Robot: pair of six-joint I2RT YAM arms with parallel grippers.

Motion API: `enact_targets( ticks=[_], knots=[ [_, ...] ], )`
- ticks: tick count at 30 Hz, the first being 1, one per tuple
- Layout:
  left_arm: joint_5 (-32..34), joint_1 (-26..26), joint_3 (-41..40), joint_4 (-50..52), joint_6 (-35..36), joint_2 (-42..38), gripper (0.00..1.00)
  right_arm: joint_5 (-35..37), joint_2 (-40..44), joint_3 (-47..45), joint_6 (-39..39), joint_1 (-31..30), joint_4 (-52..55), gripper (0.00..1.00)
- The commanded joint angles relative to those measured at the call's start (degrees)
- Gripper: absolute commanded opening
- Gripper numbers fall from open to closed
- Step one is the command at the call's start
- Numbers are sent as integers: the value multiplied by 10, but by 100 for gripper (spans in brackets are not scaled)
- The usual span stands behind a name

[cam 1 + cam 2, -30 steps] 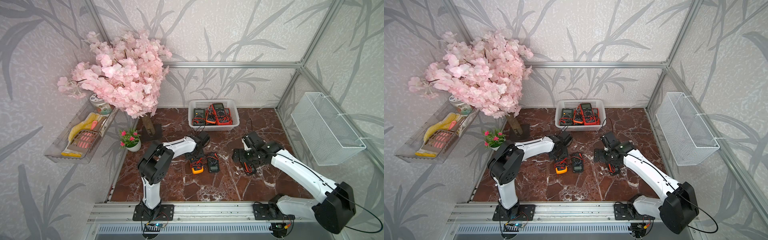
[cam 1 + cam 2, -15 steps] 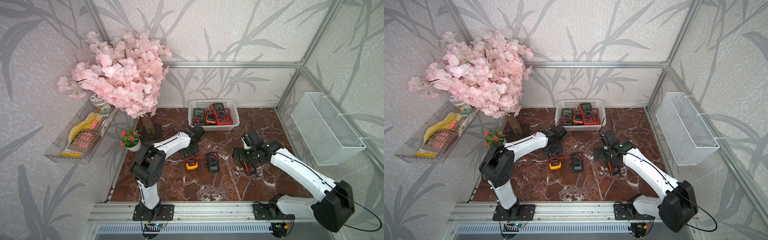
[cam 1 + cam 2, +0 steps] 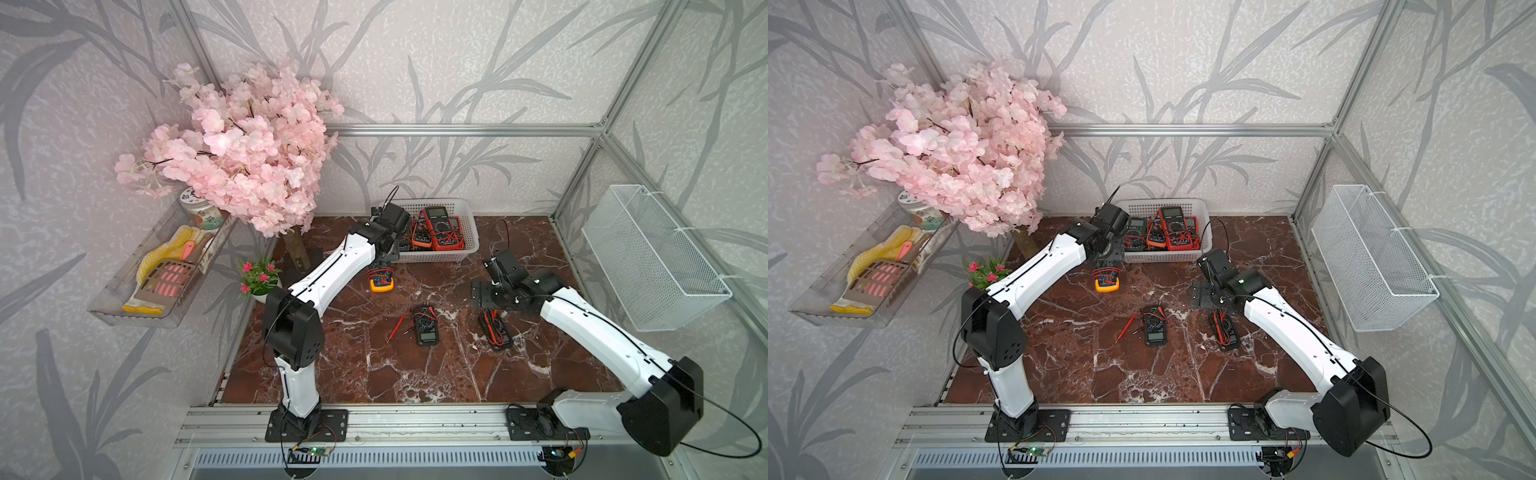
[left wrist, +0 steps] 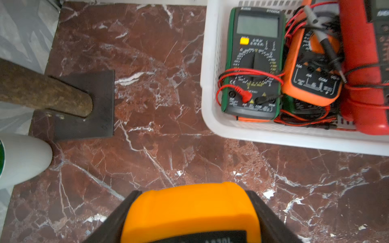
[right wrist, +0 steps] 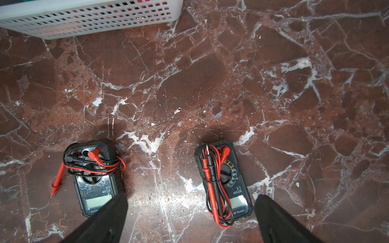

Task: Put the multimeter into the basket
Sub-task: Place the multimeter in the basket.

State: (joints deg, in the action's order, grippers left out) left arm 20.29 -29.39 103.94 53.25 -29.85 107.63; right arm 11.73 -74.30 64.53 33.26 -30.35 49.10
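My left gripper (image 4: 192,195) is shut on an orange multimeter (image 4: 189,214), a black finger pressed to each side of it. In both top views this multimeter (image 3: 382,283) (image 3: 1106,283) hangs under the left gripper (image 3: 383,268), just short of the front left corner of the white perforated basket (image 3: 432,254) (image 3: 1167,257) (image 4: 210,117). Several multimeters lie in the basket. Two black multimeters (image 5: 94,178) (image 5: 225,183) wrapped in red and black leads lie on the marble table. My right gripper (image 5: 190,196) (image 3: 484,296) hovers open above them, holding nothing.
A pink blossom tree on a dark base plate (image 4: 84,105) and a small potted plant (image 3: 259,279) stand left of the basket. A clear tray (image 3: 158,266) hangs on the left wall and a white wire-mesh bin (image 3: 648,257) on the right wall.
My left arm has carried the orange multimeter away from the table's middle toward the basket's front left corner. The right arm has hardly moved and stays open.
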Motion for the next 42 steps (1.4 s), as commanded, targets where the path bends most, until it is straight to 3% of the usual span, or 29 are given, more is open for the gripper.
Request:
enact_targets(
  ticks=[1, 17, 28, 34, 42],
  knots=[
    [1, 11, 68, -7, 49, 49, 60, -1, 14, -1, 10, 13, -10, 99],
    [-46, 37, 419, -71, 117, 299, 63, -90, -8, 11, -21, 37, -5, 99],
    [-66, 69, 428, -128, 122, 365, 75, -124, -6, -15, -40, 38, -18, 99],
    [-86, 80, 443, -122, 104, 384, 100, -138, -15, -21, -44, 38, -20, 99],
    [-113, 80, 442, -111, 83, 355, 100, -150, -24, -26, -43, 36, -16, 99]
  ],
)
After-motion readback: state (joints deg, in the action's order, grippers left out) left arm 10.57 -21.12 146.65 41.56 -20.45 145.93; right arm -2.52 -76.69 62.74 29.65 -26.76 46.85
